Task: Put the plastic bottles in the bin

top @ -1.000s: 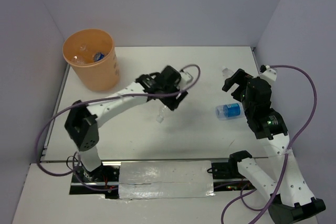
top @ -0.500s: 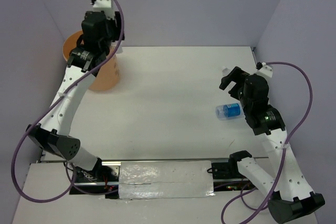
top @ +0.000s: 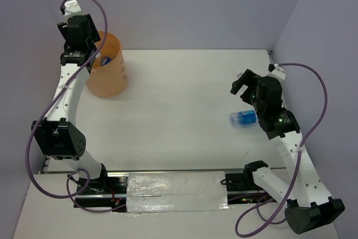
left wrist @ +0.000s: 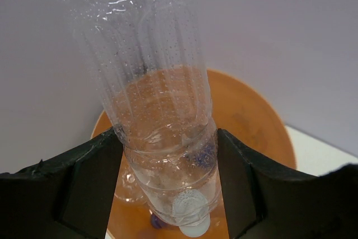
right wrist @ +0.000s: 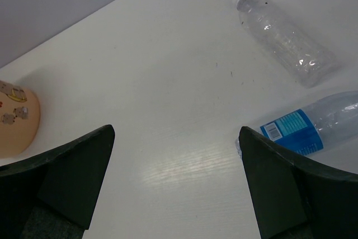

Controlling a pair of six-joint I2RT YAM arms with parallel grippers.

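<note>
Working over a white worktop (top: 184,88) walled in lilac, we gripped one clear bottle (left wrist: 156,110) in our left claw (left wrist: 168,163) above the orange bin (top: 112,79); our right claw (right wrist: 176,183) gaped wide near a bare bottle (right wrist: 288,43) and a blue-labelled bottle (right wrist: 307,127).

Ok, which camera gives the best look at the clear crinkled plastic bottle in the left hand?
The left wrist view: the clear crinkled plastic bottle fills the frame, cap down, clamped in the left hand above the round orange plastic bin. In the top external view the left arm hides it. The right wrist view misses it.
</note>
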